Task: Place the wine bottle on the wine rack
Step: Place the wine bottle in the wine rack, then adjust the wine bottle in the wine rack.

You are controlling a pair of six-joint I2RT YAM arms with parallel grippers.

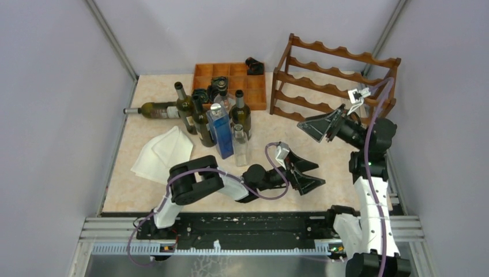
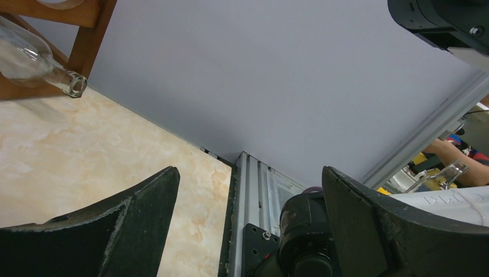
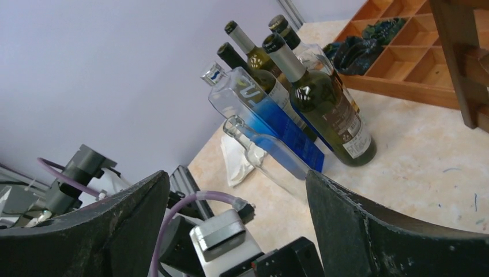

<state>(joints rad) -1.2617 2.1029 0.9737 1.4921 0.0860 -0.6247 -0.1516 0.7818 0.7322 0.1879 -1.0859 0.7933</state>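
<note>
Lying neck-out in a lower tier of the wine rack (image 1: 345,52), at the worktop's (image 1: 323,156) far-right corner: one clear wine bottle (image 2: 34,63). Right gripper (image 3: 236,176) is hovering beside the rack, wide open, holding nothing; left gripper (image 2: 251,170) likewise, by the near edge. Backing straight out, clear of the neck, is looking safest.

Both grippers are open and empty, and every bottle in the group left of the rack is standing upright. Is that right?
Not quite. One green bottle lies on its side at the group's left edge, as the top external view shows. The rest holds: the left gripper and the right gripper are both open and empty.
</note>
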